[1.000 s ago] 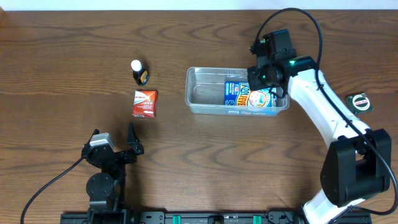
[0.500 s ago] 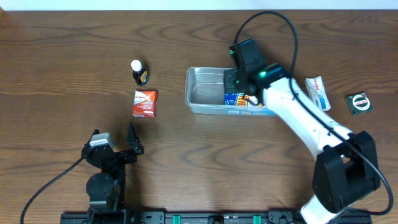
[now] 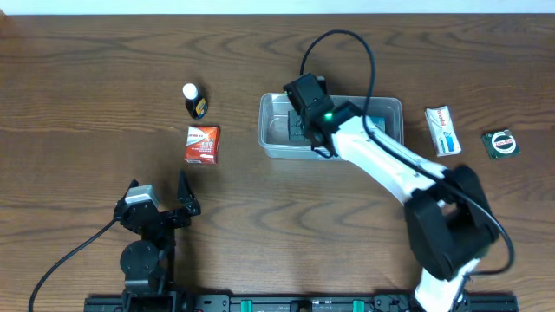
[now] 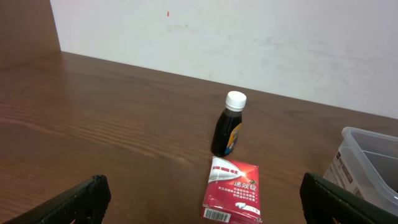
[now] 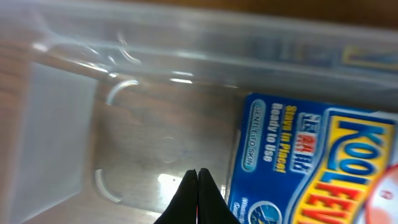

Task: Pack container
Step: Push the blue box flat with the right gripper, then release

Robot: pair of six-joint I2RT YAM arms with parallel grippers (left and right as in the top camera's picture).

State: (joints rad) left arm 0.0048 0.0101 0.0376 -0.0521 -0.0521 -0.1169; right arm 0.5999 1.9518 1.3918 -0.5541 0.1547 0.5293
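The clear plastic container [image 3: 390, 108] stands at the table's middle right. In the right wrist view its floor [image 5: 143, 137] shows, with a blue Kool Fever box [image 5: 305, 162] lying in its right part. My right gripper [image 5: 198, 186] is shut and empty, low over the container's left half, beside the box; in the overhead view [image 3: 301, 128] the arm hides the box. A dark bottle with a white cap [image 3: 192, 100] and a red box [image 3: 202, 144] lie left of the container. My left gripper [image 4: 203, 208] is open and empty, facing the red box [image 4: 234, 190] and the bottle [image 4: 229, 127].
A white packet [image 3: 443, 130] and a square green item [image 3: 501, 143] lie right of the container. The left arm's base [image 3: 143, 251] sits at the front left. The container's corner [image 4: 373, 158] shows at the right edge of the left wrist view.
My right arm has swung left across the container, from its right end to its left half. The blue box stays lying inside. The left arm has not moved.
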